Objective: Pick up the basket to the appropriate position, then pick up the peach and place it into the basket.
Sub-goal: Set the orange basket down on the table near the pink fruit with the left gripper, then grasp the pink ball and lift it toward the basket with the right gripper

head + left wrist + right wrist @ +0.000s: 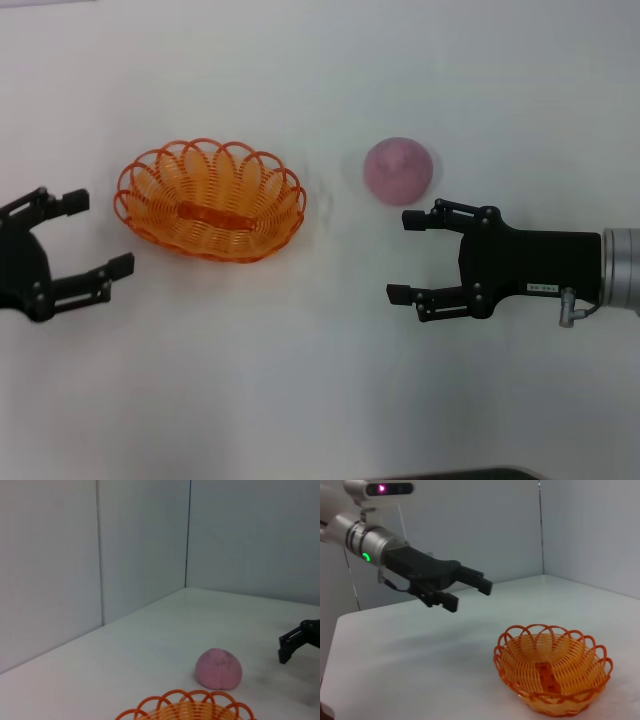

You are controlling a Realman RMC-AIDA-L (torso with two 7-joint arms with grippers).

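Note:
The orange wire basket (212, 203) sits empty on the white table, left of centre. The pink peach (398, 170) rests on the table to its right, apart from it. My left gripper (99, 233) hovers open just left of the basket, holding nothing. My right gripper (403, 256) is open, just in front of the peach and not touching it. The left wrist view shows the peach (218, 668), the basket rim (185, 707) and one of the right gripper's fingers (292, 641). The right wrist view shows the basket (552, 672) and the open left gripper (470, 596) beyond it.
White walls (140, 555) enclose the table's far side and corner. The bare white tabletop (300, 380) stretches in front of both grippers.

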